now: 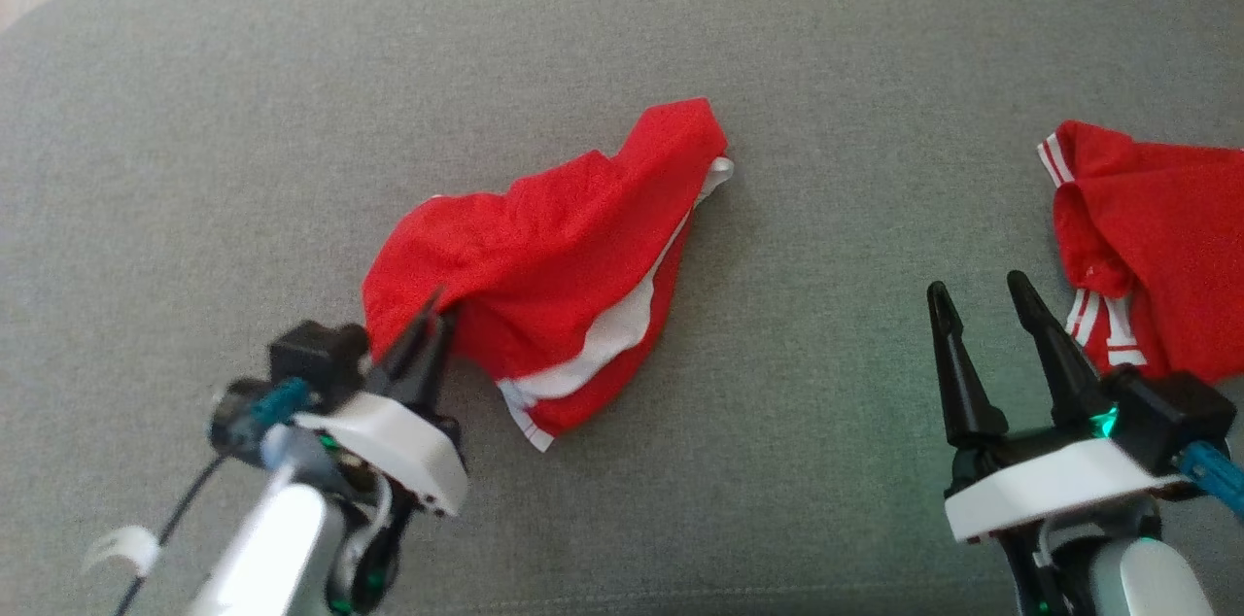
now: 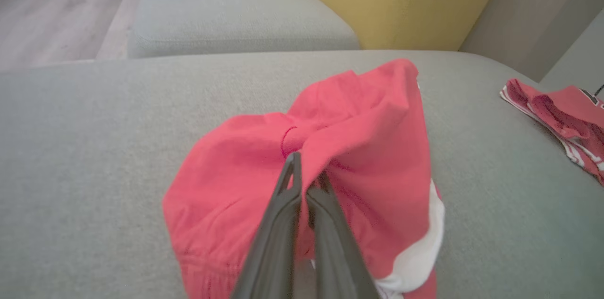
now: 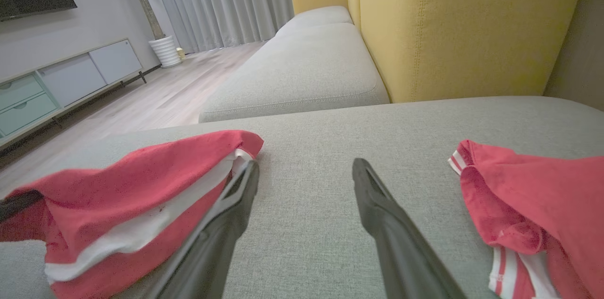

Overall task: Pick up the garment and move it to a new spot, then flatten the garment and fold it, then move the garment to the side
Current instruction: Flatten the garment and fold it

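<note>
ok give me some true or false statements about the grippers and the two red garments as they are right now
1. The left gripper is shut on the middle garment. True.
2. The right gripper holds the right-hand garment. False: it is open and holds nothing, its fingers spread over the grey cushion.
3. Both red garments have white stripes. True.
4. The two garments overlap. False: bare cushion lies between them.
5. The sofa backrest is blue. False: it is yellow.
</note>
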You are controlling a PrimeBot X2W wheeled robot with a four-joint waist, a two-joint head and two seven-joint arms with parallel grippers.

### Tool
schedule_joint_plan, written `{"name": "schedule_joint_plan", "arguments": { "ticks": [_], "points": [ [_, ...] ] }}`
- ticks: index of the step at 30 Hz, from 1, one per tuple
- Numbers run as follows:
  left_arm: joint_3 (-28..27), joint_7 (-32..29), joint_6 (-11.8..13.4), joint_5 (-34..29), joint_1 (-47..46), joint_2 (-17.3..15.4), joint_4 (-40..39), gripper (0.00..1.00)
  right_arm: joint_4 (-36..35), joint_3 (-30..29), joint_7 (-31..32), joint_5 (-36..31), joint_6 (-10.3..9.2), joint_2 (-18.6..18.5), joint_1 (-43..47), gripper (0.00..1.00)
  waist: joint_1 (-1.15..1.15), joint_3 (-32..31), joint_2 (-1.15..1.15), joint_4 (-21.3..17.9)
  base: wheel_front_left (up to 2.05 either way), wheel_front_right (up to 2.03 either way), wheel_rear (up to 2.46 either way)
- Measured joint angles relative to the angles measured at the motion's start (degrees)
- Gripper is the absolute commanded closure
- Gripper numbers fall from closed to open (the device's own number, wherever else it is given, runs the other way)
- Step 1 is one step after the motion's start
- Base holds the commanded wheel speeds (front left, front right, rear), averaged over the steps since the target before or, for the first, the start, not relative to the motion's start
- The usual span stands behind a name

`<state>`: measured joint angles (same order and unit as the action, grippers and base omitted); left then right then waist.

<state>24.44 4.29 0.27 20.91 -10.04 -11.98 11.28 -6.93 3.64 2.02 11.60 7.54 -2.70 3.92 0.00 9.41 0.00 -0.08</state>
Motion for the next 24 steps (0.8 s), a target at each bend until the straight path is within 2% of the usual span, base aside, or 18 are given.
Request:
{"name": "schedule_joint_plan", "arguments": {
  "ticks": [2,7,13,19,20,21,24],
  "points": [
    [-1.30,-0.74,0.59,-0.09,-0.50,-1.54,-2.76,1.00,0.00,0.11,0.00,0.53,0.00,0.00,-0.11,0.00,0.00,0.65,0.00,0.10,0.00,0.00,0.00],
    [-3.44,-2.61,0.93,-0.16,-6.44,-3.38,-1.26,1.00,0.11,1.02,0.00,0.52,0.00,0.00,-2.16,0.00,0.00,2.00,0.00,-0.90,0.00,0.00,0.00],
    [-5.68,-3.83,1.24,0.65,-13.23,-3.87,9.35,1.00,0.57,1.60,-0.33,1.03,0.00,0.00,-3.42,0.00,0.00,3.85,0.00,-3.34,0.00,0.00,0.00],
    [-6.41,-4.11,0.41,1.60,-17.22,-3.82,20.11,1.00,1.54,1.41,-1.08,1.70,0.00,0.00,-3.43,0.00,0.00,5.46,0.00,-4.97,0.00,0.00,0.00],
    [-6.57,-3.79,0.13,2.09,-17.74,-3.68,21.35,0.72,1.60,1.38,-1.09,2.09,0.00,0.00,-3.43,0.00,0.00,5.61,0.00,-5.02,0.00,0.00,0.00],
    [-6.59,-3.02,-0.11,2.35,-18.20,-3.49,22.42,0.00,1.71,1.31,-1.10,2.21,0.00,0.00,-3.43,0.00,0.00,5.70,0.00,-4.98,0.00,0.00,0.00],
    [-6.68,-0.41,-0.32,2.41,-18.87,-2.80,24.59,0.00,2.02,1.18,-1.24,2.20,0.00,0.00,-3.50,0.00,0.00,5.65,0.00,-4.69,0.00,0.00,0.00]
  ]
}}
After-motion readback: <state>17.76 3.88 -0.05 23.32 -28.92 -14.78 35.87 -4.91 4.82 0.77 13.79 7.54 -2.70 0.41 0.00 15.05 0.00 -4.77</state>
